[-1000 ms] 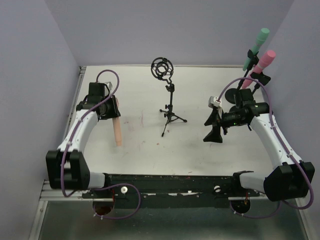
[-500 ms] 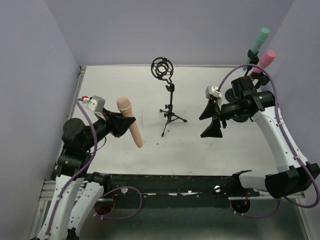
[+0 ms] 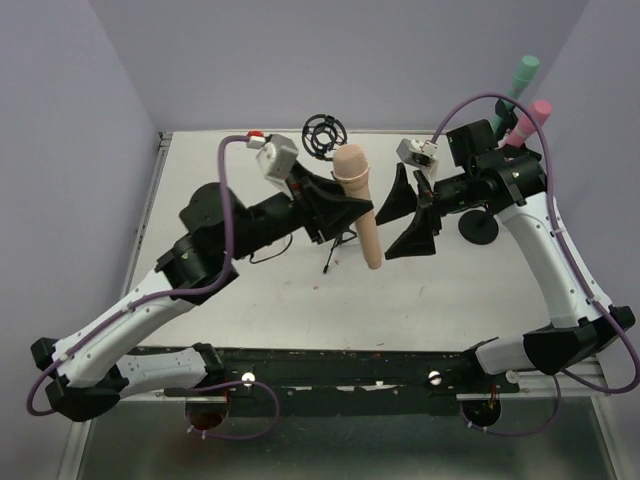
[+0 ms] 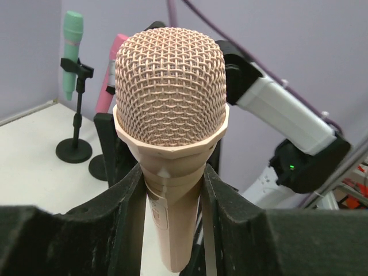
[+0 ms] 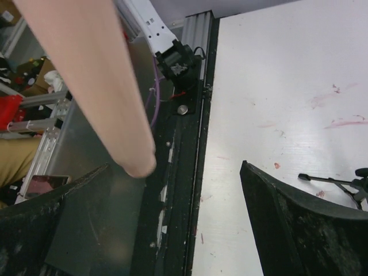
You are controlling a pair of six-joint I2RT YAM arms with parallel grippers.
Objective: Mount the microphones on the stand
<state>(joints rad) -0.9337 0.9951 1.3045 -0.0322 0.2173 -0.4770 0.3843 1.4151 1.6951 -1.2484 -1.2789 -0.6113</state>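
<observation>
Two of three look done: the green microphone (image 3: 520, 75) and pink microphone (image 3: 535, 115) are sitting on round-based stands (image 4: 73, 150) at two o'clock. The left gripper (image 3: 348, 208) is clamping the peach microphone (image 3: 368, 235) head-up in mid-air at the centre, just in front of the empty ring stand (image 3: 325, 135) at twelve o'clock. The right gripper (image 3: 402, 218) is gaping wide at the peach one's three o'clock, holding nothing.

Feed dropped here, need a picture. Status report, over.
Left tool shut on pale peach mesh-headed microphone, head up, aloft. Right tool open beside it. Black tripod ring-mount stand empty, partly hidden.
</observation>
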